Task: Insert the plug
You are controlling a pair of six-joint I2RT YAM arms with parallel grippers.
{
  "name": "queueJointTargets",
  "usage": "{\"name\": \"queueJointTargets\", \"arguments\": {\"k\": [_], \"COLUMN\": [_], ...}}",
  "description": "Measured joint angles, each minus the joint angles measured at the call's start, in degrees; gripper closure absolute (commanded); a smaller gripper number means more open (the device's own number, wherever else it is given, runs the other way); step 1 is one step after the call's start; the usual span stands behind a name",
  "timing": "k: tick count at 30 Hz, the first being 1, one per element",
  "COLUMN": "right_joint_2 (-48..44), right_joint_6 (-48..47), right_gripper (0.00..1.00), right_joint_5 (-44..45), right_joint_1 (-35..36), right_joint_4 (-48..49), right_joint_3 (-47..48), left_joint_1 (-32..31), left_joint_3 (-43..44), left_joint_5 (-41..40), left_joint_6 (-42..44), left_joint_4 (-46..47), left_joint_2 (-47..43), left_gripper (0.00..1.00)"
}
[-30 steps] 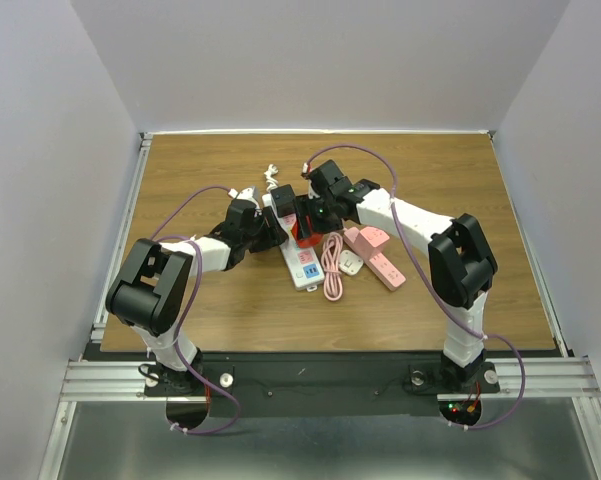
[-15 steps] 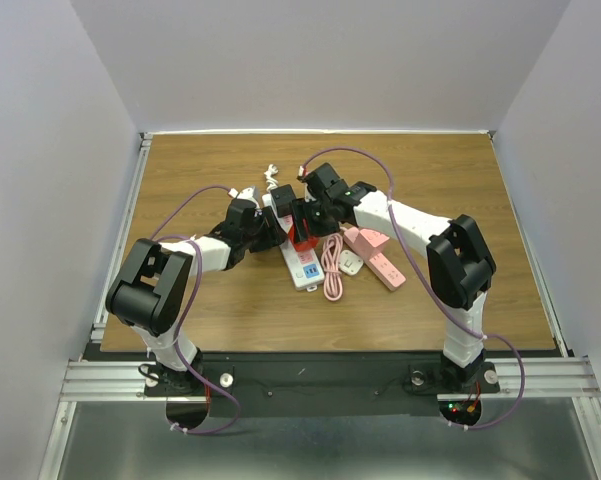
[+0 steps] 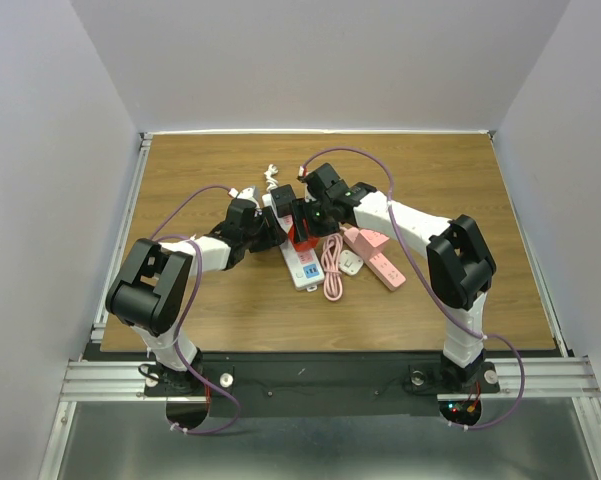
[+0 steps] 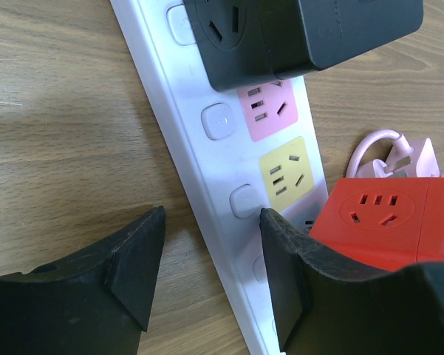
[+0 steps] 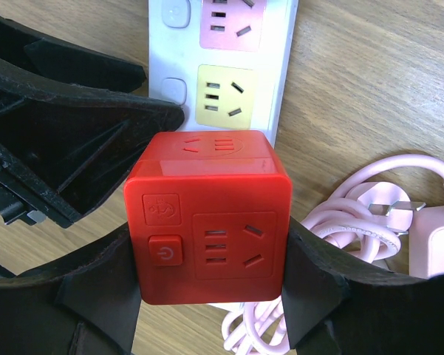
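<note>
A white power strip (image 3: 303,264) lies on the wooden table; it shows in the left wrist view (image 4: 199,89) and the right wrist view (image 5: 282,66). My right gripper (image 3: 302,232) (image 5: 207,274) is shut on a red cube plug (image 3: 301,238) (image 5: 207,214) and holds it over the strip, just near of the yellow socket (image 5: 223,94) (image 4: 287,171). The cube also shows in the left wrist view (image 4: 380,222). My left gripper (image 3: 272,232) (image 4: 210,244) is open, its jaws astride the strip's left edge, one finger on the strip and one over the table.
A black adapter (image 3: 282,200) (image 4: 303,33) sits plugged in at the strip's far end. A pink power strip (image 3: 377,255), its coiled pink cable (image 3: 332,268) (image 5: 369,214) and a white plug (image 3: 351,264) lie right of the white strip.
My right gripper has shifted slightly left with the red cube, closer over the strip. The left arm has not moved.
</note>
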Motion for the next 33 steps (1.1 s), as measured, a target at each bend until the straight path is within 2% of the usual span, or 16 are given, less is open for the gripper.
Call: {"name": "queueJointTargets", "arguments": {"k": [33], "right_joint_2": [-0.15], "right_joint_6": [0.20], "right_gripper": [1.00], "right_joint_5": [2.16], "right_joint_1": [0.24], "right_joint_4": [0.02], "right_joint_3": [-0.09], "left_joint_1": [0.22], "left_joint_3": [0.04], "left_joint_5": [0.72], "left_joint_6": [0.02], "left_joint_4": [-0.11], "left_joint_2": [0.00], "left_gripper": [0.37]}}
